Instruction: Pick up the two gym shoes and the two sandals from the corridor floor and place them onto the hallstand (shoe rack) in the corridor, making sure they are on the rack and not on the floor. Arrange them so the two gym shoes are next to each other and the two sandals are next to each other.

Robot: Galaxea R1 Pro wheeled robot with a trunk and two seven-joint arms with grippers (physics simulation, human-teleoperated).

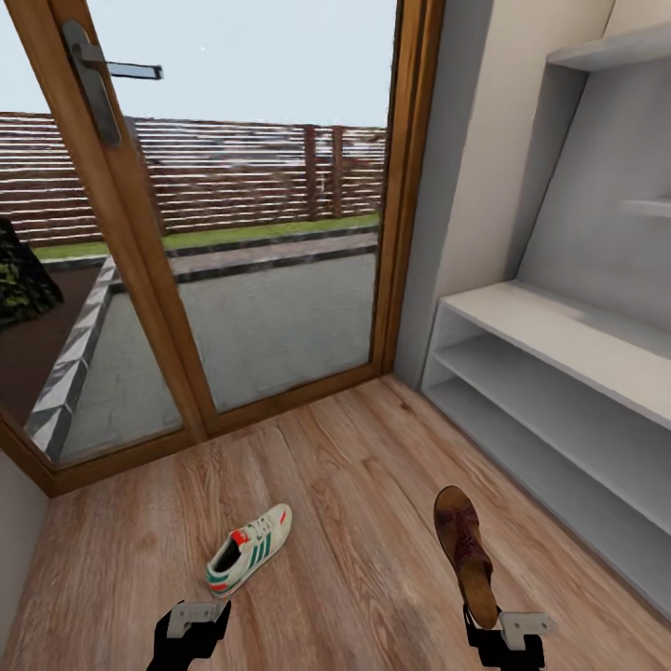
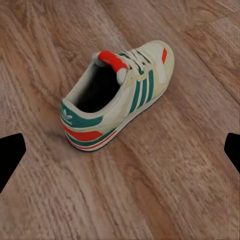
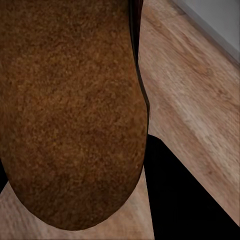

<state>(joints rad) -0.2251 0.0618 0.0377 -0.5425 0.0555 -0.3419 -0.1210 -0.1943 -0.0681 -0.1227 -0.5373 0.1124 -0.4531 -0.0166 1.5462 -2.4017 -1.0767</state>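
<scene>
One gym shoe [image 1: 247, 550] lies on the corridor floor [image 1: 354, 485], white with green stripes and red accents, toe pointing toward the door. My left gripper [image 1: 191, 626] hovers just short of its heel, open; in the left wrist view the gym shoe [image 2: 120, 95] lies ahead of the spread fingertips [image 2: 10, 157]. My right gripper [image 1: 501, 636] is shut on the heel end of a brown sandal [image 1: 463, 550], which sticks out forward above the floor. The sandal's footbed [image 3: 70, 110] shows close up beside one black finger [image 3: 190, 195]. The other shoe and sandal are out of view.
The hallstand [image 1: 559, 326] stands along the right wall, with a bench top, two open lower shelves [image 1: 550, 401] and stepped upper shelves [image 1: 606, 51], all bare. A wood-framed glass door [image 1: 280, 280] closes the corridor's far end. A grey wall [image 1: 14, 531] borders the left.
</scene>
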